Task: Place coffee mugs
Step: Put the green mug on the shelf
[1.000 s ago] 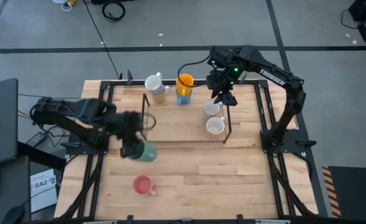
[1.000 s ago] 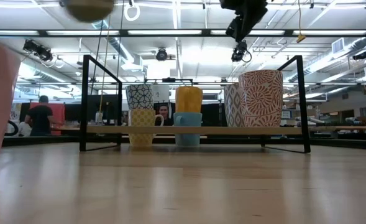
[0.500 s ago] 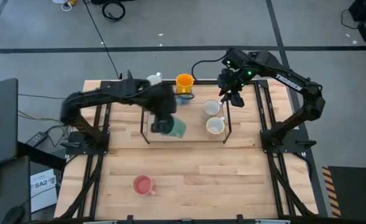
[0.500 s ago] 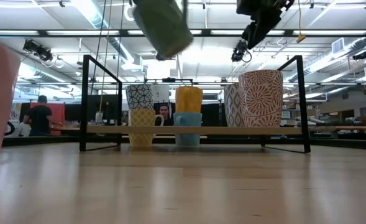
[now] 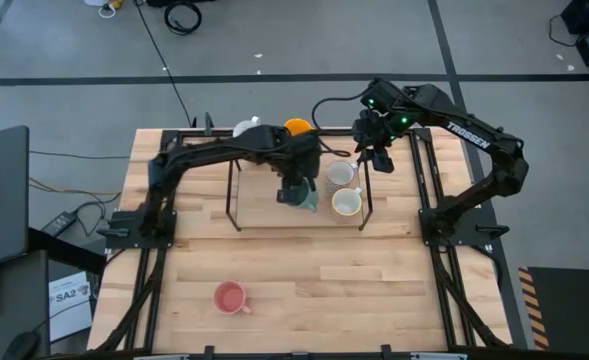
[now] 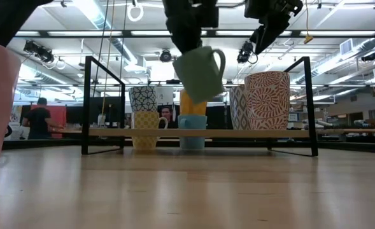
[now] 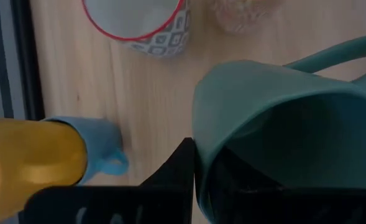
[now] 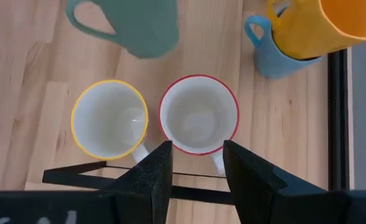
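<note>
Left gripper (image 5: 296,187) clamped tight on green mug (image 5: 304,196), one dark finger (image 7: 181,167) against the rim. Mug carried in the air above the rack (image 5: 236,205), tilted, handle up and to the side in the low view (image 6: 200,73), just beside the orange mug (image 5: 297,128) stacked on the blue mug (image 8: 276,59). Right gripper (image 5: 372,152) hanging over the rack's far right corner, fingers (image 8: 150,173) parted about halfway, holding nothing. Straight below it two white mugs side by side on the rack's raised shelf: red-rimmed mug (image 8: 199,115) and yellow-rimmed mug (image 8: 110,119), almost touching. Two patterned mugs stacked at the rack's far left, top mug (image 6: 143,98) on lower mug (image 6: 146,127). Pink mug (image 5: 231,297) alone on the near left of the tabletop, well apart from the rack, filling the left edge of the low view. A person (image 6: 39,121) standing far back in the room.
</note>
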Motion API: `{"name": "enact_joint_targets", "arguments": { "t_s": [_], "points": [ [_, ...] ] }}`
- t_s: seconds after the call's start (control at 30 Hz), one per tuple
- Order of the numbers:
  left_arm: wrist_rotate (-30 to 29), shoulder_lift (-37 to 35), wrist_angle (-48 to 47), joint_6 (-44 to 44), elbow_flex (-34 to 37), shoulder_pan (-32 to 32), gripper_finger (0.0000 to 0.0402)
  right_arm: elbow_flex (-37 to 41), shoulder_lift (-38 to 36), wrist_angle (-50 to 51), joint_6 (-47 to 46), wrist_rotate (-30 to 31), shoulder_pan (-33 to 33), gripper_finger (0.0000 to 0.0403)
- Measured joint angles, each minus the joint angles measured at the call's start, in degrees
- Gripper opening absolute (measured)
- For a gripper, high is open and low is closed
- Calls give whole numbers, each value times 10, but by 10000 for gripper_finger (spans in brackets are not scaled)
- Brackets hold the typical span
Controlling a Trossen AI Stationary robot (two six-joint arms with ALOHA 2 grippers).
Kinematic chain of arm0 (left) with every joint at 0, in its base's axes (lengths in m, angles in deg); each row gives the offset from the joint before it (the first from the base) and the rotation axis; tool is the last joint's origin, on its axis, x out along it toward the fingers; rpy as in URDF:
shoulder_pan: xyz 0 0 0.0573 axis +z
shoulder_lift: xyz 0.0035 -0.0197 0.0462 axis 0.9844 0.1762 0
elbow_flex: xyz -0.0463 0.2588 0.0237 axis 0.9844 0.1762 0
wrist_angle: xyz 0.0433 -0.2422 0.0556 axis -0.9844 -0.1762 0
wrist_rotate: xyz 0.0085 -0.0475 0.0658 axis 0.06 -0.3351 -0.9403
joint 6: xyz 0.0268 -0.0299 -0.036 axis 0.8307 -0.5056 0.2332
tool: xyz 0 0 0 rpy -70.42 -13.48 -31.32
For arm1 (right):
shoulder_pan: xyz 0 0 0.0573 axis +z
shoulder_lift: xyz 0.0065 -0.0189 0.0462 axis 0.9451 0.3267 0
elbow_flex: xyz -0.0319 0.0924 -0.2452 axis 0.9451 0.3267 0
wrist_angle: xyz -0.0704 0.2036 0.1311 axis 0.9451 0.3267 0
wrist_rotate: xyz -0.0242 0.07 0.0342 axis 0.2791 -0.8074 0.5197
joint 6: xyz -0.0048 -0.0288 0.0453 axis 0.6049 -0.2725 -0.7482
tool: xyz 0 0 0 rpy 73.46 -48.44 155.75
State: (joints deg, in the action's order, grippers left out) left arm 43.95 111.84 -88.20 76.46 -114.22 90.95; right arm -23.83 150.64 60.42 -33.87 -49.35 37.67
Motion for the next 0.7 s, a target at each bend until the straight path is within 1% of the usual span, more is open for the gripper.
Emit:
{"name": "enact_joint_targets", "arguments": {
  "t_s": [0.23,0.43,0.7],
  "points": [
    [0,36,15,-7,0,-1,31,0,1,-13,0,0,0,149],
    [-2,45,44,-27,0,-7,31,0,1,-21,0,1,0,149],
    [-1,60,42,-40,0,-21,31,0,1,-22,0,5,0,149]
  ]
}}
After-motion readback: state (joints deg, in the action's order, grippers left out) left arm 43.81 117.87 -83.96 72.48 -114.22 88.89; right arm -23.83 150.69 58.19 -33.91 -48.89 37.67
